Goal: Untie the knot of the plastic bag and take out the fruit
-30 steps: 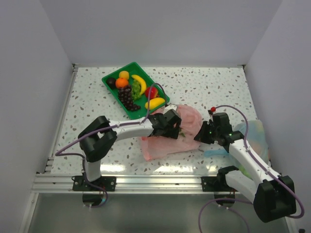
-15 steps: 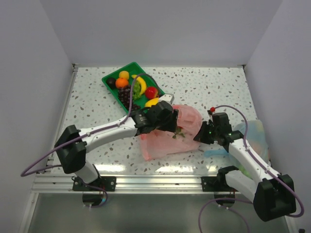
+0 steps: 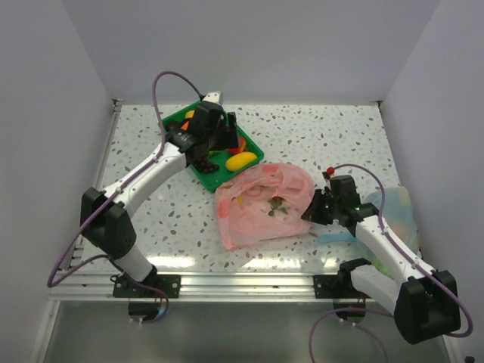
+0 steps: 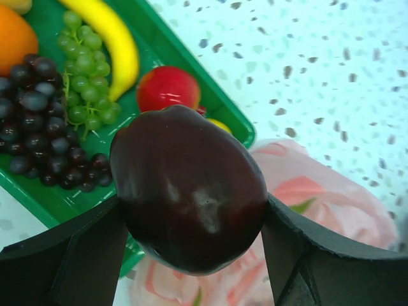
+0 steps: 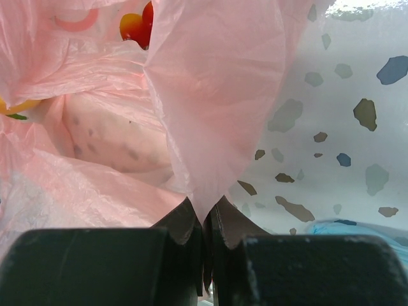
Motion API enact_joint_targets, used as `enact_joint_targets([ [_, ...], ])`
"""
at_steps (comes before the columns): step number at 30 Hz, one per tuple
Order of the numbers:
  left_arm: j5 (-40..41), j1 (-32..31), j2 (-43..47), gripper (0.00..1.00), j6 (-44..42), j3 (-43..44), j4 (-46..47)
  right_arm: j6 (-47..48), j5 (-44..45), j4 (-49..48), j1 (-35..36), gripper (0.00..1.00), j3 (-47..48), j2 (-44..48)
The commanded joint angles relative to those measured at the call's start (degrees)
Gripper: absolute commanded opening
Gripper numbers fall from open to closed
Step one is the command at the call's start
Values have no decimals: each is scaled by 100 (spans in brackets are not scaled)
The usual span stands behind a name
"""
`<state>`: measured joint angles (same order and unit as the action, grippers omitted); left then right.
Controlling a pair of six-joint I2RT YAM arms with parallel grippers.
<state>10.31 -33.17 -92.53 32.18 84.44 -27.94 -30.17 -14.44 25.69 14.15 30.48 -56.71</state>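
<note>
The left tool (image 4: 191,255) has its two fingers spread wide and pressed on both sides of a big dark red fruit (image 4: 185,185). It holds the fruit up in the air over the near edge of the green tray (image 4: 51,204).

In the tray lie an orange (image 4: 13,38), a banana (image 4: 115,44), green grapes (image 4: 86,83), dark grapes (image 4: 38,134) and a red apple (image 4: 167,88). A yellow fruit (image 3: 240,160) lies at the tray's corner closest to the bag.

The pink plastic bag (image 3: 265,204) lies crumpled on the worktop (image 3: 333,136), just beside that tray corner. Through the thin plastic you can see a small red and yellow fruit (image 5: 137,25) inside.

The tray sits toward the back left of the worktop. White walls (image 3: 45,113) stand at the left, back and right. Bare speckled worktop shows behind the bag, toward the back right. A pale blue bag (image 3: 397,219) lies at the right edge, next to the right arm.

The right tool (image 5: 205,236) is down low at the bag's right side. Its fingers are squeezed together on a thin fold of the pink plastic.
</note>
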Motion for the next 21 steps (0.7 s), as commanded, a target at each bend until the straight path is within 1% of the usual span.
enact_joint_targets([
  [1,-187,345,-625,66,-265,212,-123,91,29,-12,9,7,72,107],
  [4,-134,521,-985,81,-283,283,-106,126,46,23,9,7,81,142],
  [5,-108,583,-1047,89,-309,301,-106,126,46,32,17,7,81,160],
  [8,24,601,-1179,100,-336,309,-167,143,20,32,9,7,72,169],
  [11,-2,601,-1127,100,-318,240,-211,152,11,-3,9,7,63,186],
  [15,-116,575,-750,100,-309,29,-211,161,-24,-20,17,7,46,186],
  [18,-108,469,-469,100,-344,-130,-351,152,-24,-56,9,7,37,169],
  [21,15,171,-223,100,-362,-182,-703,152,-33,-64,9,8,37,143],
])
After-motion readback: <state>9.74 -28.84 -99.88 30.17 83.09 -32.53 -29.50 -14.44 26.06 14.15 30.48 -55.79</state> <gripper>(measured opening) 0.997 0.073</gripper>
